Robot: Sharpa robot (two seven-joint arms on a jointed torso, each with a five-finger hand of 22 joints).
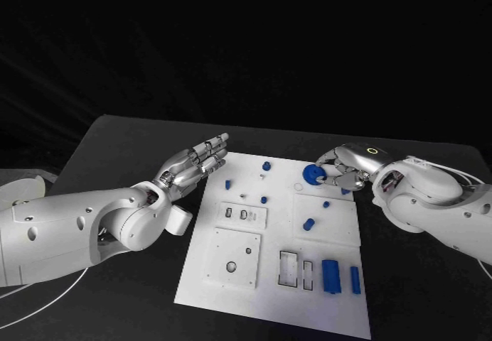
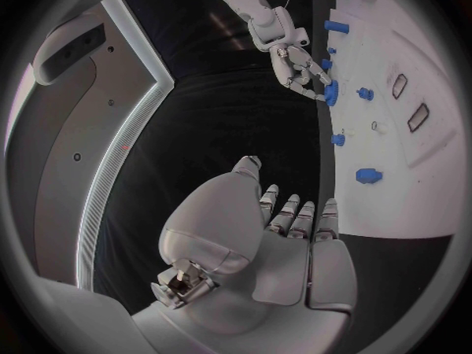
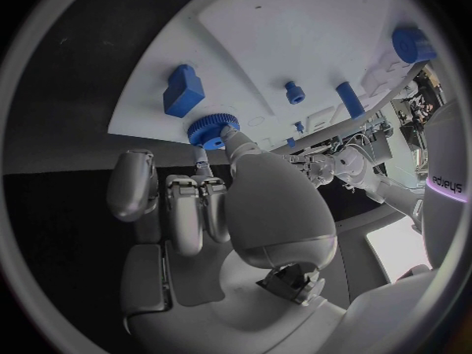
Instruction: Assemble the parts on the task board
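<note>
The task board, a white plate dotted with small blue parts, lies in the middle of the black worktop. At its far edge sits a round blue knurled part, which the right hand pinches between thumb and fingertip; the right wrist view shows the thumb pressed against the ribbed wheel, with the other fingers lying side by side below it. Near the wheel stand a blocky blue part, a small blue peg and a blue cylinder. Along the board's near edge lie a larger blue block and a slim blue bar, beside two rectangular cut-outs. The left hand hovers at the board's left edge, released, fingers stretched out and holding nothing.
</note>
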